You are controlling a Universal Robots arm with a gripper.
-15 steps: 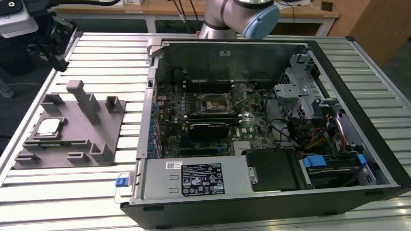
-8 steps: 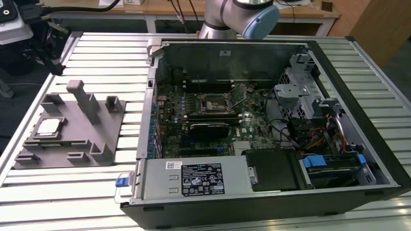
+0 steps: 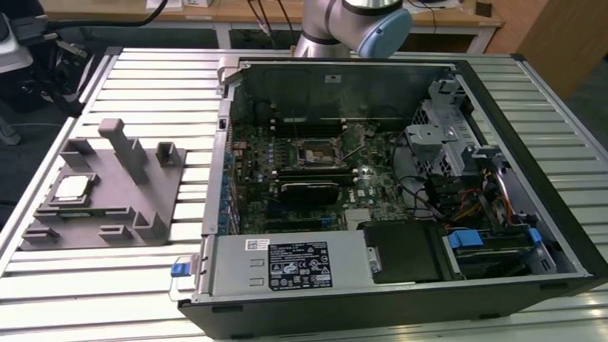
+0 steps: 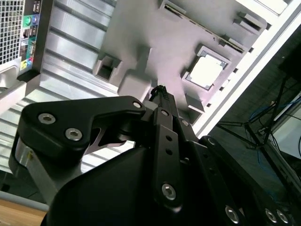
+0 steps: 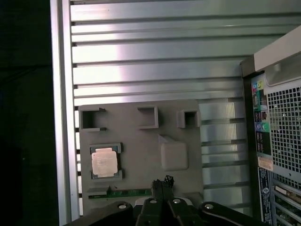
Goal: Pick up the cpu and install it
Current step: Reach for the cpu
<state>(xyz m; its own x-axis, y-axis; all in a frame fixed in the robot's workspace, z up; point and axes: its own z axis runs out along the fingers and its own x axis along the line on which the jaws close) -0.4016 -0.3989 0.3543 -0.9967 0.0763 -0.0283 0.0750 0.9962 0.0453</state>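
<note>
The cpu [image 3: 74, 187] is a small silvery square chip lying flat in a recess of the grey holder block [image 3: 114, 214], on the exterior view's left. It also appears in both wrist views [image 4: 207, 71] [image 5: 104, 163]. My gripper [image 5: 162, 181] hangs well above the block, its black fingertips [image 4: 160, 90] pressed together with nothing between them. It is over the block's middle, off to one side of the cpu. The black socket frame [image 3: 315, 151] sits on the motherboard inside the open computer case [image 3: 513, 114].
The ribbed metal table [image 3: 142, 92] carries the block and the case. A tall post rises from the block. A green memory stick [image 5: 123, 192] lies in a slot beside the cpu. The arm's base [image 3: 354, 25] stands behind the case. Cables and drive cages [image 3: 456, 157] fill the case's right.
</note>
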